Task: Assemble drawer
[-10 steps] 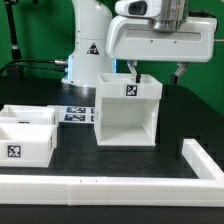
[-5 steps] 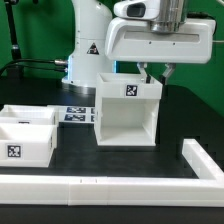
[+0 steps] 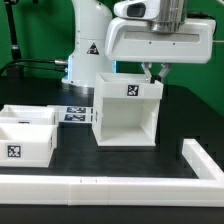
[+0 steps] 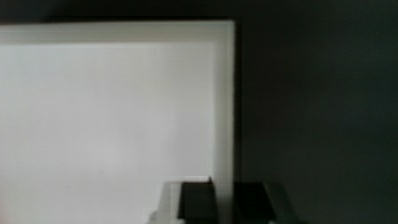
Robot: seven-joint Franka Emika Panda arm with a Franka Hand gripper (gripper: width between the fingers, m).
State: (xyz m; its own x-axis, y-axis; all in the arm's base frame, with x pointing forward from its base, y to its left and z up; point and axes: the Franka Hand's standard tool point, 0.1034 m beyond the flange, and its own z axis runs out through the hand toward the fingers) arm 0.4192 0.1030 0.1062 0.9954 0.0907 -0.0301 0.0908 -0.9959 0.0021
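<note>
The drawer casing (image 3: 127, 110), a tall open white box with a square tag on its top front, stands mid-table. My gripper (image 3: 154, 73) is at the casing's top edge on the exterior view's right, with both fingers closed in on that side wall. In the wrist view the two dark fingertips (image 4: 196, 203) sit either side of the wall's edge (image 4: 178, 90), and the gripper (image 4: 228, 202) straddles it. Two shallow white trays lie at the exterior view's left, the front one (image 3: 28, 142) tagged, the other (image 3: 25, 113) behind it.
A long low white rail (image 3: 100, 186) runs along the table's front and turns up the exterior view's right side (image 3: 200, 160). The marker board (image 3: 74, 115) lies between the trays and the casing. The arm's base (image 3: 88, 50) stands behind.
The fingers stood wide apart a second ago. They have closed inward onto the casing's side wall. The casing has turned slightly; the trays have not moved.
</note>
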